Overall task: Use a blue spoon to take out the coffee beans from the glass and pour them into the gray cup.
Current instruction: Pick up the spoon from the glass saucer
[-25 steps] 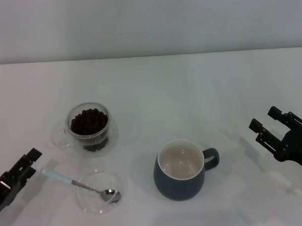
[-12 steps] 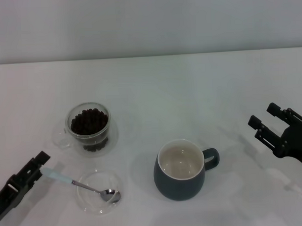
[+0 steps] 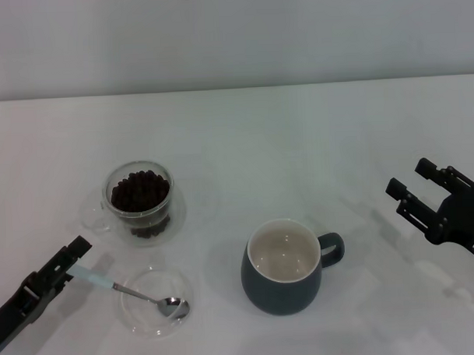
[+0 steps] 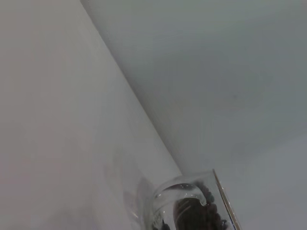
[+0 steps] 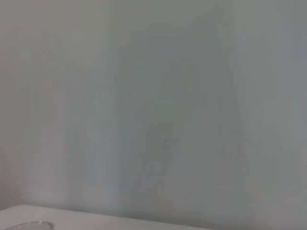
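Two grippers sit low at the near edges of the head view. Nearest, the left gripper (image 3: 74, 254) reaches in from the near left corner with its tip at the pale handle end of the blue spoon (image 3: 128, 289); whether its fingers are parted or pressed together cannot be told from here. The spoon lies slanted, its silver bowl resting in a shallow clear dish (image 3: 152, 317) and its handle sticking out over the dish's rim toward that gripper. To the right of the dish, apart from it, stands the gray cup (image 3: 284, 289), upright, its cream inside bare and its loop handle turned to the right. Farther right, well clear of the cup, the right gripper (image 3: 413, 188) hangs above the white table (image 3: 298, 136) with its two dark fingers spread. Beyond the dish, near the left, stands the glass (image 3: 139, 198), upright and filled with coffee beans (image 3: 140, 190). The left wrist view shows only part of the glass's rim with beans inside
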